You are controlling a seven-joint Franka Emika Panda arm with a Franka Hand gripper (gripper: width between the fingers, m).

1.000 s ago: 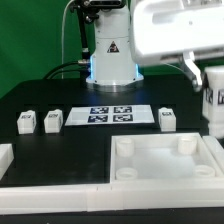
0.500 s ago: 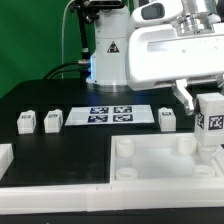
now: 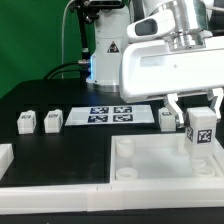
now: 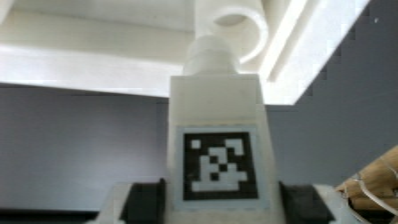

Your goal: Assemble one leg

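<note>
My gripper (image 3: 198, 118) is shut on a leg (image 3: 201, 131), a white cuboid block with a black-and-white tag, held upright above the near right corner of the large white tray-like part (image 3: 165, 170). In the wrist view the leg (image 4: 221, 120) fills the middle between my black fingers (image 4: 143, 203), its peg end pointing at a round corner socket (image 4: 237, 30) of the tray-like part. Three more legs lie on the black table: two at the exterior view's left (image 3: 26, 122) (image 3: 52, 120) and one (image 3: 167, 118) right of the marker board.
The marker board (image 3: 109, 114) lies flat on the table behind the tray-like part. The robot base (image 3: 108, 55) stands at the back. A white part's edge (image 3: 5, 156) shows at the exterior view's left. Other corner sockets (image 3: 126, 148) rise from the tray-like part.
My gripper with the leg has moved toward the exterior view's left and down, from the right edge to over the tray-like part's near right corner.
</note>
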